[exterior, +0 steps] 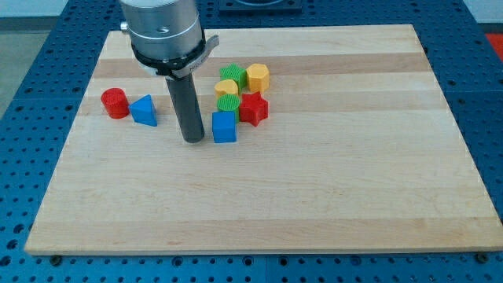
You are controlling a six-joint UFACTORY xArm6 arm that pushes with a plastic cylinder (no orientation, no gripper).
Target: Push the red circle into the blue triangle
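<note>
The red circle (115, 103) sits near the board's left edge. The blue triangle (144, 111) lies just to its right, close to it or touching. My tip (192, 140) is on the board to the right of the triangle, about a block's width away, and just left of a blue cube (224, 126).
A cluster right of my tip holds the blue cube, a red star (253, 108), two green blocks (232, 76) (228, 104) and two yellow blocks (257, 76) (226, 89). The wooden board (314, 196) lies on a blue perforated table (23, 71).
</note>
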